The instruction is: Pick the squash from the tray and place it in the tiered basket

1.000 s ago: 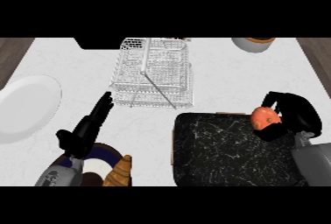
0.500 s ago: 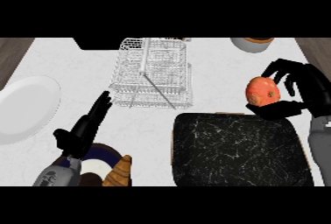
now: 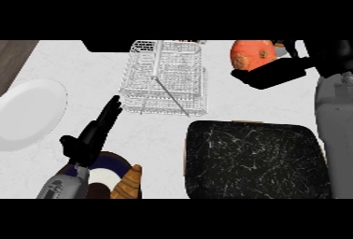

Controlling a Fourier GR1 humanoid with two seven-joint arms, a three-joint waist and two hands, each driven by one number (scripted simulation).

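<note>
Near edge: my left hand [image 3: 88, 140] held above tabletop [image 3: 89, 70], fingers straight. Tray [image 3: 251, 161] empty. Farther: right hand [image 3: 276, 74], fingers curled under squash [image 3: 251, 53], held aloft right of tiered basket [image 3: 165, 79]. I judge squash rigid, smooth, fairly heavy; cradle broad belly.

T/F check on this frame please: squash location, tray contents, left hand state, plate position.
1. The squash lies on the tray. False: the right hand holds it up, beyond the tray and right of the tiered basket.
2. The dark tray has nothing on it. True.
3. The left hand grips the basket. False: its fingers are straight, short of the basket.
4. A white plate sits at the counter's left. True.
</note>
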